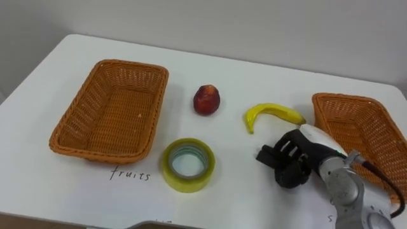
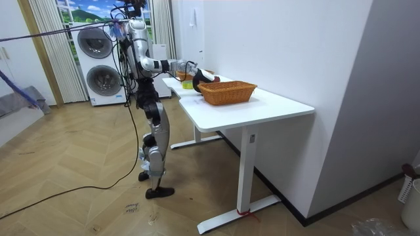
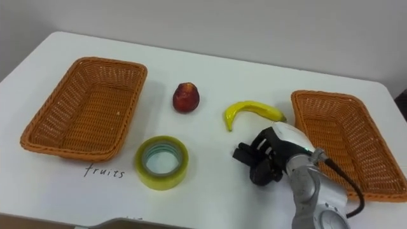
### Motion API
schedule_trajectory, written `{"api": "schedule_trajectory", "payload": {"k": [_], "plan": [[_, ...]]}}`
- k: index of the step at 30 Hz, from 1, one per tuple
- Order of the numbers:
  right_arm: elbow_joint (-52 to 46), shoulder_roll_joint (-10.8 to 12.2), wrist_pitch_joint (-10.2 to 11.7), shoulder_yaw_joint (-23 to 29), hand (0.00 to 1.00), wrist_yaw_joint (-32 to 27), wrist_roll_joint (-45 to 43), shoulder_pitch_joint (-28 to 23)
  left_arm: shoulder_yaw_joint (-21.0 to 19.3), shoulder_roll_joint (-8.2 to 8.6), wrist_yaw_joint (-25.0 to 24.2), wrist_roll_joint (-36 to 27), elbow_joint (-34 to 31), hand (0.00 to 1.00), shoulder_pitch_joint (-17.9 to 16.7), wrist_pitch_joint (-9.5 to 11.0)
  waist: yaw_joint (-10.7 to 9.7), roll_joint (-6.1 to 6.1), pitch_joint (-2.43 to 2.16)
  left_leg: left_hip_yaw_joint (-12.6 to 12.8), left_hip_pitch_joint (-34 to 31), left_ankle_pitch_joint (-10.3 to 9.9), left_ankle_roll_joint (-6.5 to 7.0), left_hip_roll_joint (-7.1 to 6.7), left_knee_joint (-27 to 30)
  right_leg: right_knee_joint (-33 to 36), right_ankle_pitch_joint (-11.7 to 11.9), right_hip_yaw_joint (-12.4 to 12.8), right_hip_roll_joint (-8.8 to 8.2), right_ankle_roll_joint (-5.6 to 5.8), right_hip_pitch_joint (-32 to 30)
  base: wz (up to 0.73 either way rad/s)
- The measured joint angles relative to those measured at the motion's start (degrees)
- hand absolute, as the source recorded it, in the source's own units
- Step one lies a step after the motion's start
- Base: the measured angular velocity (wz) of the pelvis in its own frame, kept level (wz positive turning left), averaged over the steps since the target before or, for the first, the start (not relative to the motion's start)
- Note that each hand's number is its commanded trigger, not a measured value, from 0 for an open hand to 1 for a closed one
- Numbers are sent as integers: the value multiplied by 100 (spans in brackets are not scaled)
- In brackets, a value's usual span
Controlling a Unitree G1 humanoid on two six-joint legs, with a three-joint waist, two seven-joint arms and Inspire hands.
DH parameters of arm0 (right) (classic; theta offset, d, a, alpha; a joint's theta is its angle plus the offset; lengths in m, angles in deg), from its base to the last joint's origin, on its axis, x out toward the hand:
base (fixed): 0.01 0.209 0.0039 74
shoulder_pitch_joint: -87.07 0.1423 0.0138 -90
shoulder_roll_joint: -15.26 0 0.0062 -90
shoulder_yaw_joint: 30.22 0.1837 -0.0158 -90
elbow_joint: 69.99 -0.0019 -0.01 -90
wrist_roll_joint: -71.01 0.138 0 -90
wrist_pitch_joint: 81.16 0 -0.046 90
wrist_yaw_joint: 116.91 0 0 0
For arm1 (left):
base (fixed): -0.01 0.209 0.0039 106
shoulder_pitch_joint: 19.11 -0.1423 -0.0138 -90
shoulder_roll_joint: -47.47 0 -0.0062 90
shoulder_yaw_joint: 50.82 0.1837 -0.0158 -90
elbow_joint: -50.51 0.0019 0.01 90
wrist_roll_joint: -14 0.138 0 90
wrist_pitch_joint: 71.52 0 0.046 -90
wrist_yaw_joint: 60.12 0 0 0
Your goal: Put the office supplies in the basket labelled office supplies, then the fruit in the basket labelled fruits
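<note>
Item 1: the white worktop (image 1: 254, 70); I am seeing the robot standing upright at its long side in the room view.

Item 2: an empty wicker basket (image 1: 102, 143) is sitting toward the worktop's left edge, with a handwritten label (image 1: 130, 173) by its near rim.

Item 3: a second wicker basket (image 1: 343, 98) is sitting at the right edge, also empty.

Item 4: a peach (image 1: 206, 100) is lying mid-worktop, just beside the left basket's far right corner.

Item 5: a banana (image 1: 273, 113) is lying between the peach and the right basket, close to that basket's left rim.

Item 6: a yellow tape roll (image 1: 188, 183) is lying flat toward the near edge, close by the left basket's near right corner.

Item 7: the right hand (image 1: 291, 162) is resting just nearside of the banana, fingers curled, gripping nothing.
</note>
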Motion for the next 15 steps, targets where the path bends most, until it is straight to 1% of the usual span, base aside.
{"api": "schedule_trajectory", "payload": {"k": [1,2,3,5,6,7,9,11,13,15], "plan": [[-171,3,93,0,100,87,89,-50,-12,-8,-1,5,115,0,13,42,-18,-16,10,2,-9,1,1,-3,9,-1,0,16,3,0,-23,-5],[-301,16,224,1,100,124,173,-59,-43,-17,-3,10,158,0,2,69,-81,-36,47,2,-13,1,1,-5,13,-2,0,35,2,1,-24,-4],[-377,24,260,3,100,144,214,-59,-77,-17,-11,19,157,0,-8,87,-92,-24,67,2,-22,1,1,-6,13,-5,0,41,1,1,-33,0],[-682,36,466,111,100,168,482,-69,-179,-21,-72,37,158,0,-20,138,-130,-40,64,3,-54,1,3,-9,16,-7,-1,64,-2,1,-60,0],[-835,38,564,243,100,167,755,-71,-205,-20,-118,22,161,0,-32,220,-129,-35,68,35,-53,2,4,-9,19,-10,-1,167,4,1,-63,0],[-919,38,608,302,100,166,862,-71,-235,-11,-141,11,161,0,-39,255,-129,-34,68,47,-51,2,4,-9,22,-13,-1,210,6,1,-62,-4],[-1243,37,772,512,100,138,1220,-67,-253,8,-157,4,164,0,-53,350,-132,-30,69,65,-50,2,4,-9,29,-21,-1,238,7,1,-61,-4],[-1378,36,857,667,100,84,1501,-47,-282,41,-158,6,199,0,-60,371,-132,-25,73,77,-41,2,4,-9,30,-21,-1,246,6,1,-55,-2],[-1476,38,866,718,100,23,1644,-13,-307,54,-159,4,259,0,-46,390,-135,-16,78,111,-14,2,4,-8,29,-25,-1,262,6,2,-38,-6],[-1499,39,912,772,100,9,1755,76,-352,55,-167,5,369,0,-18,443,-146,-24,72,148,4,2,4,-8,28,-24,-2,306,8,4,-35,-8]]}}
